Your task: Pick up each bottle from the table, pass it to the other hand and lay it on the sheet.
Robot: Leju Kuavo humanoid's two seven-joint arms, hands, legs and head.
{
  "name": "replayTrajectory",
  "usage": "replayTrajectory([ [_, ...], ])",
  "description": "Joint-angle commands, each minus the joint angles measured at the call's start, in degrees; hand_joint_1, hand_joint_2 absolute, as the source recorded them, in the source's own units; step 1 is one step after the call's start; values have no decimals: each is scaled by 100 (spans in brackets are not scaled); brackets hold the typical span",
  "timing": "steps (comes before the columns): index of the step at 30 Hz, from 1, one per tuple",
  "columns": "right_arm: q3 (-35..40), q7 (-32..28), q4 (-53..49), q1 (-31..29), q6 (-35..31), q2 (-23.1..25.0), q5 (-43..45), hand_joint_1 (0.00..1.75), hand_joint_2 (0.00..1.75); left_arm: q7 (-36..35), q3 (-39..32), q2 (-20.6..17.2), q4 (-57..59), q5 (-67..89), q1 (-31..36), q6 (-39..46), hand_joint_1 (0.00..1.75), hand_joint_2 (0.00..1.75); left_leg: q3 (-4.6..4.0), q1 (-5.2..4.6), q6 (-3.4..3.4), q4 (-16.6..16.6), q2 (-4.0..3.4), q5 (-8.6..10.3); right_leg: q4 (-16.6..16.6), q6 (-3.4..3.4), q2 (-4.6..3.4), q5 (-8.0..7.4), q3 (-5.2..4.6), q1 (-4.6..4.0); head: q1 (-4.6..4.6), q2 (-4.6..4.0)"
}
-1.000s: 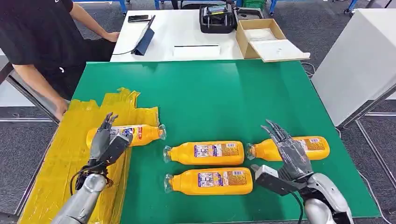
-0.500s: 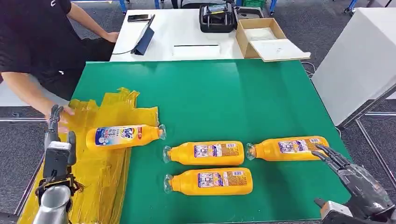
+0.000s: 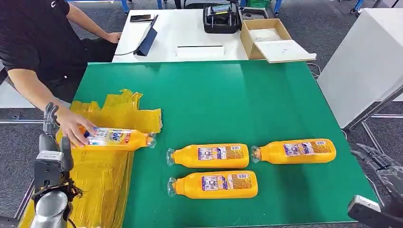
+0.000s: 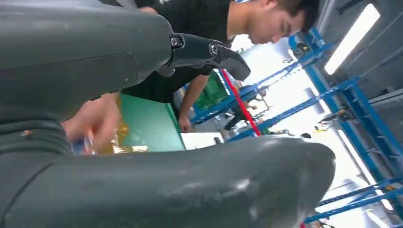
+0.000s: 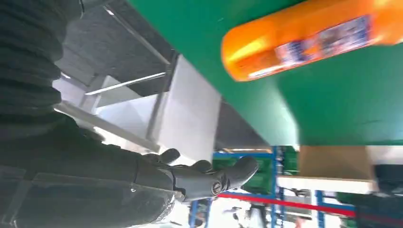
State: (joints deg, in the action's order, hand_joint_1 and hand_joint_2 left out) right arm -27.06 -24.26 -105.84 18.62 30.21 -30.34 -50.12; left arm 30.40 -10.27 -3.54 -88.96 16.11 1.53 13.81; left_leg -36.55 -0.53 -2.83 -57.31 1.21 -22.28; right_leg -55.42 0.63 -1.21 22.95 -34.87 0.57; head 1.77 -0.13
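Head view: three bottles lie on the green table (image 3: 266, 95), long axes left to right; the far-right bottle (image 3: 294, 151) lies nearest the right hand (image 3: 385, 171), empty, fingers apart, off the right edge; the left hand (image 3: 50, 142), empty, sits beside the yellow sheet (image 3: 95, 175).

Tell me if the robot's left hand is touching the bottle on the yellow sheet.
Apart. The head view shows the left hand clear of the bottle; a person's hand holds it.
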Motion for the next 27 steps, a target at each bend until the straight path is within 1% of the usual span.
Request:
replayTrajectory([
  [1,747,-78,2411,-1224,-534,-289,-76,0,175,121,142,209,-376,-145,54,88,0,0,18,10,15,0,-17,-6,14,-3,-3,-4,22,-11,0,0],
  [3,1115,-72,2840,-1603,-666,-348,-62,0,175,138,198,244,-494,-183,21,33,0,0,19,12,12,1,-20,-5,18,-4,-8,-7,23,-13,-2,0],
  [4,1255,-51,3017,-1759,-708,-380,-43,0,175,137,215,265,-519,-180,10,46,0,0,32,12,18,2,-44,-10,23,-4,-24,-11,33,-13,-2,0],
  [6,1255,-51,3017,-1759,-708,-380,-43,0,175,137,215,265,-519,-180,10,46,0,0,16,11,10,0,-31,-5,14,-4,-17,-9,20,-11,-2,0],
  [8,1253,-51,3025,-1760,-708,-397,-43,0,175,137,212,263,-511,-180,4,47,0,0,27,3,13,3,-33,-5,12,-6,-8,-5,26,-5,-2,0],
  [9,1253,-51,3025,-1760,-708,-397,-43,0,175,137,212,263,-511,-180,4,47,0,0,18,6,8,1,-27,-1,11,-7,-8,-7,19,-8,-4,0],
  [10,1399,-50,3066,-1735,-708,-532,4,0,175,173,258,224,-458,-184,47,3,0,0,21,8,11,1,-27,-2,11,-8,-4,-4,24,-10,-2,0],
  [12,1654,-15,3327,-1943,-724,-594,30,0,175,191,319,206,-390,-192,168,-6,0,0,30,3,14,1,-20,-6,8,-8,0,2,31,-5,-2,0],
  [15,1848,50,3339,-1821,-892,-566,113,0,175,213,405,207,-370,-223,225,30,0,0,11,10,3,0,-23,0,9,-5,-11,-7,17,-8,0,0],
  [17,1957,107,3169,-1605,-950,-475,134,0,175,262,415,193,-376,-308,202,42,0,0,31,13,16,0,-26,-9,13,-7,-1,0,40,-11,-2,0],
  [18,2050,140,3129,-1582,-958,-443,84,0,175,264,418,189,-354,-309,213,47,0,0,19,11,6,4,-14,0,11,-6,3,-2,26,-9,0,0],
  [20,2334,175,3142,-1640,-939,-424,16,0,175,287,449,162,-307,-331,251,31,0,0,24,13,11,4,-15,-2,12,-8,6,0,30,-11,-2,0],
  [22,2665,233,3111,-1699,-978,-477,28,0,175,404,350,160,-317,-559,281,94,0,0,16,12,6,3,-23,-1,11,-7,-9,-5,20,-11,0,0],
  [27,2805,282,2974,-1671,-988,-580,29,0,175,482,235,122,-519,-717,74,107,0,0,24,11,16,0,-33,-8,6,-9,-9,0,25,-10,0,0],
])
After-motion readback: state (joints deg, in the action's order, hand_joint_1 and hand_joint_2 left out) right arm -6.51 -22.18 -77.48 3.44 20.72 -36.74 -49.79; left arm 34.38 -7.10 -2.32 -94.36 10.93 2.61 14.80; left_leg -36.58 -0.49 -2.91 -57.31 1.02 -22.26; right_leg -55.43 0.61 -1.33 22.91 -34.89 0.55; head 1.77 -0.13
